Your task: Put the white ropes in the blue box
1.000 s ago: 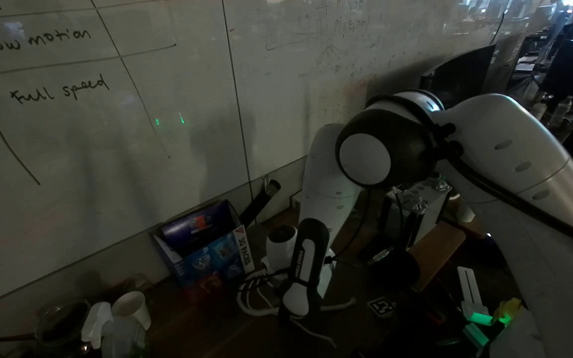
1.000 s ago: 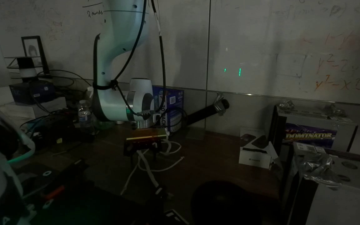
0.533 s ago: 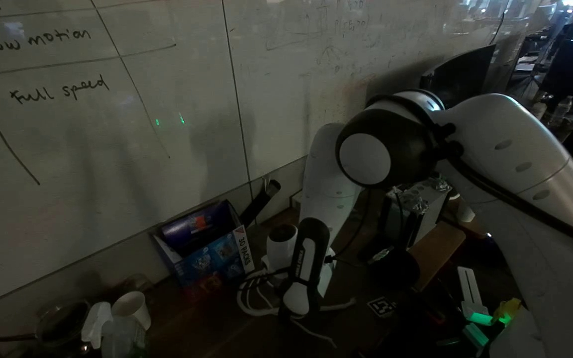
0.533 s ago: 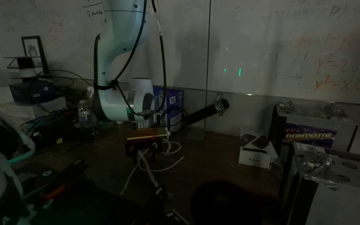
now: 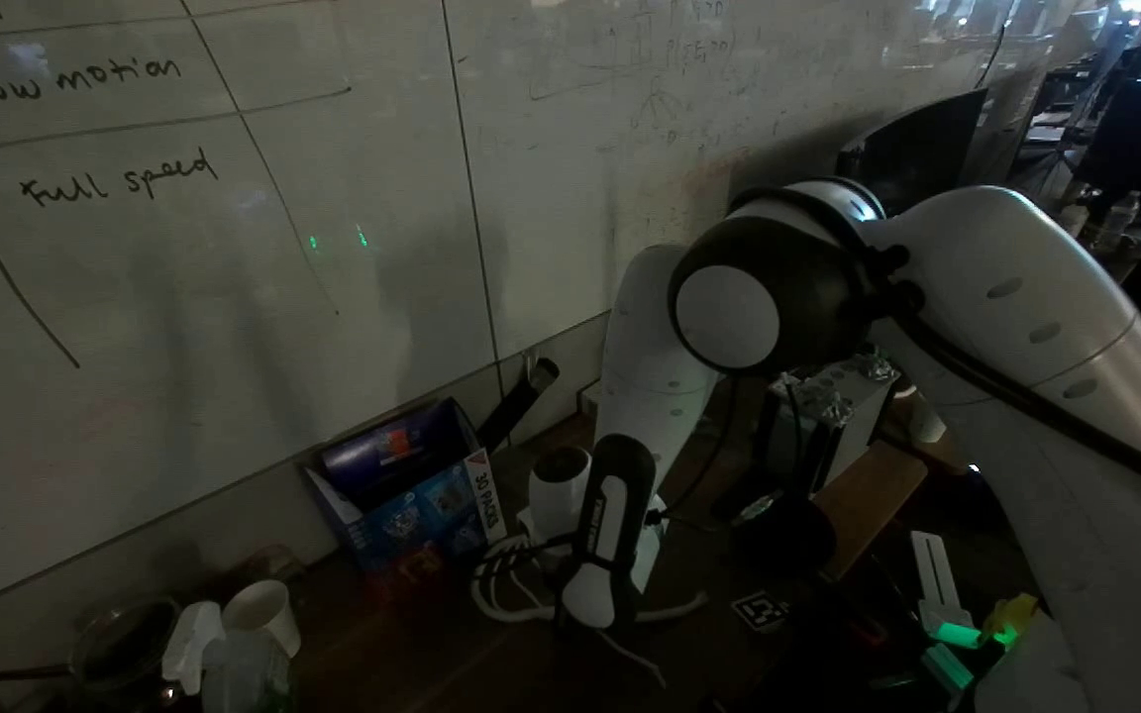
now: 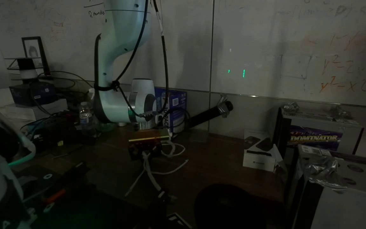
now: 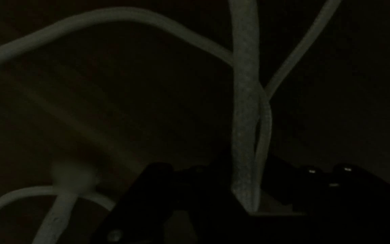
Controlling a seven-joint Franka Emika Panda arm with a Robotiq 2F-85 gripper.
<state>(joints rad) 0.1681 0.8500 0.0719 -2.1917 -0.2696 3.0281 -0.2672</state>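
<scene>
The white ropes [image 5: 511, 616] lie in loose loops on the dark table under the arm, with loose ends [image 6: 170, 170] trailing out in an exterior view. Seen from the wrist, a thick strand and a thinner one [image 7: 245, 84] run down between the dark fingers and are pinched there. My gripper [image 7: 247, 183] is shut on these ropes, low over the table; in an exterior view the gripper [image 6: 145, 153] shows only dimly. The blue box [image 5: 427, 520] stands open at the top against the whiteboard, partly behind the arm in an exterior view [image 6: 179, 105].
A black tube [image 5: 521, 401] leans beside the box. A white cup [image 5: 263, 614] and a spray bottle [image 5: 196, 644] stand at the near left. A small white box [image 6: 258, 156], large grey cases [image 6: 329, 190] and a dark round object [image 6: 227, 206] occupy the other side.
The fingers have closed, and the rope strands beneath them have drawn together. The arm has barely moved. The box stands as before.
</scene>
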